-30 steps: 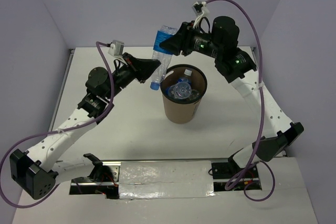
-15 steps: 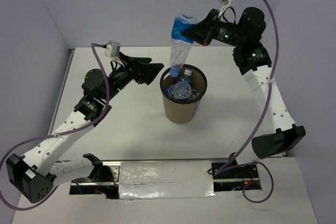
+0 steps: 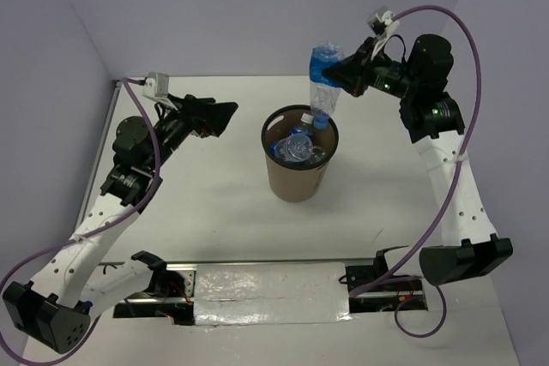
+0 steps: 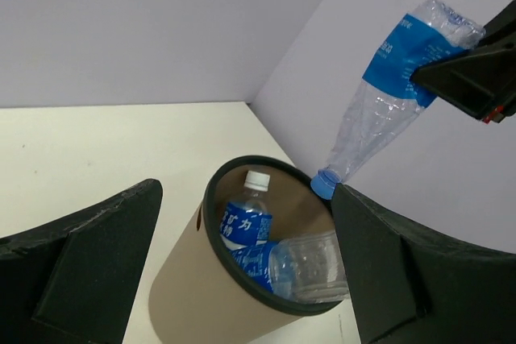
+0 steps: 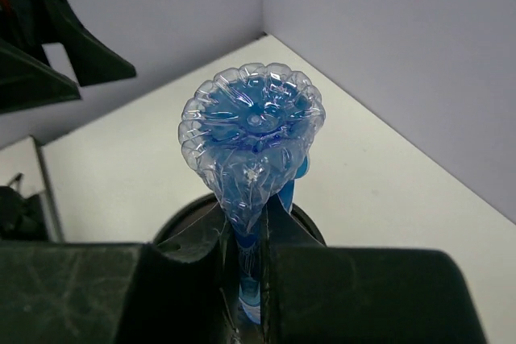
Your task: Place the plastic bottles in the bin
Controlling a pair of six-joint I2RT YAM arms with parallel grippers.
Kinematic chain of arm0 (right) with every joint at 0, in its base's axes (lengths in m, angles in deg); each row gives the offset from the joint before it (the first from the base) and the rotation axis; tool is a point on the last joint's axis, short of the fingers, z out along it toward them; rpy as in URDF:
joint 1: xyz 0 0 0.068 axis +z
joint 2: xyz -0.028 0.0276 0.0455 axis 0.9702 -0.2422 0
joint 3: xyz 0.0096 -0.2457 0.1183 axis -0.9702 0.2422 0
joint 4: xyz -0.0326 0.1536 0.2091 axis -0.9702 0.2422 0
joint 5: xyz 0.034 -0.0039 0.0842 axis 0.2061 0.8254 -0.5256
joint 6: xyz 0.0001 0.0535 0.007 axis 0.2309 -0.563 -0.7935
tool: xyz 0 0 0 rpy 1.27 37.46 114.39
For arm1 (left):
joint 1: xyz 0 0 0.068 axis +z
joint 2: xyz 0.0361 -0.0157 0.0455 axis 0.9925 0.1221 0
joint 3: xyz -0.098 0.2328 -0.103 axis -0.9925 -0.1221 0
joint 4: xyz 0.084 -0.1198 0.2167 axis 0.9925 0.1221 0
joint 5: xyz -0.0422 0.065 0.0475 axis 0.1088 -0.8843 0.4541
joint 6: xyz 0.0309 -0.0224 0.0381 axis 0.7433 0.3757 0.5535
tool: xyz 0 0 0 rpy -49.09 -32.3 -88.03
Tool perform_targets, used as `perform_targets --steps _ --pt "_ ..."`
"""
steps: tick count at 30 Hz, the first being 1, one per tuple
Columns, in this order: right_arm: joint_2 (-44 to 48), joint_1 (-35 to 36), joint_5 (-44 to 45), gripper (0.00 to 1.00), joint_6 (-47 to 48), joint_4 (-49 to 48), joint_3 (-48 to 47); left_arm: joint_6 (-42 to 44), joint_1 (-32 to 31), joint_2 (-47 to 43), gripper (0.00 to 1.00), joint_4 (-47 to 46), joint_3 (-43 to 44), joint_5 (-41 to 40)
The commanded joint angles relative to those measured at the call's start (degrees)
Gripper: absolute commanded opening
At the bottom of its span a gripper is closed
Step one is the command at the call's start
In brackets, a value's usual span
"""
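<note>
Pinching a blue-labelled plastic bottle (image 3: 323,83) by its upper body, the right gripper (image 3: 345,73) is clamped shut on it above the bin (image 3: 296,179). The bottle hangs below the gripper, its long axis near vertical and a little tilted, base up and blue cap (image 4: 322,185) down. The cap sits just over the far right part of the bin's black rim, so letting go there probably needs a slight nudge toward the centre first. The right arm is clearly the nearer one. The left gripper (image 3: 225,115) stands spread wide and empty, well apart to the left over the table (image 3: 214,203). Counted: one bin and one bottle held. Inside are at least two more, a white-capped bottle (image 4: 246,227) and a second bottle (image 4: 310,267) lying beside it; the pile hides any others.
</note>
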State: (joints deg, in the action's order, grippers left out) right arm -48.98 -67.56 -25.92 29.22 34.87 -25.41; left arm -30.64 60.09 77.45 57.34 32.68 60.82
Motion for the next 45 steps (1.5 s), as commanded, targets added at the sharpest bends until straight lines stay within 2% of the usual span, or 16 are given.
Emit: perform_targets --steps 1,6,10,15,18,21,22,23,24,28,35,43,45 --pt "2.9 0.0 5.1 0.01 9.5 1.1 5.0 0.3 0.8 -1.7 0.99 -0.5 -1.4 1.0" --pt "7.5 2.3 8.5 0.01 17.8 -0.3 13.4 -0.5 1.5 -1.9 0.99 -1.4 -3.5 1.2" --pt "12.0 5.6 13.5 0.03 21.7 -7.3 26.1 -1.0 1.8 -1.4 0.99 -2.1 -4.4 1.5" --pt "14.2 7.7 15.3 0.04 22.3 -7.9 32.2 -0.8 2.3 -1.3 1.0 -2.0 -4.6 1.8" --pt "15.0 8.4 14.0 0.1 21.3 -7.5 33.8 -1.1 2.8 -1.1 1.0 -2.4 -5.0 2.1" --pt "16.1 9.1 13.6 0.35 20.8 -7.4 35.2 -1.4 3.0 -0.9 1.0 -2.7 -5.4 2.5" --pt "16.4 9.2 13.5 0.54 20.5 -7.6 35.3 -1.5 3.1 -0.7 1.0 -3.0 -5.3 2.5" --pt "16.7 9.3 13.5 0.62 20.1 -7.7 35.3 -1.6 3.2 -0.6 0.99 -3.1 -5.4 2.5" --pt "17.1 9.3 13.4 0.78 19.8 -7.5 34.8 -1.6 3.3 -0.5 1.0 -3.2 -5.3 2.8" --pt "17.3 9.3 13.6 0.99 17.6 -6.0 30.7 -1.5 3.7 -0.3 0.99 -3.2 -5.2 3.2" --pt "17.5 8.5 17.3 1.0 10.6 -3.3 22.5 -1.6 4.6 -0.2 1.0 -3.4 -4.9 4.3" --pt "17.0 5.4 30.9 1.0 4.6 5.5 13.4 -0.9 5.8 0.3 0.99 -0.6 -2.7 6.6" --pt "16.9 3.7 31.8 1.0 3.4 7.0 12.3 -0.6 6.0 0.6 0.99 1.6 -1.0 6.8"
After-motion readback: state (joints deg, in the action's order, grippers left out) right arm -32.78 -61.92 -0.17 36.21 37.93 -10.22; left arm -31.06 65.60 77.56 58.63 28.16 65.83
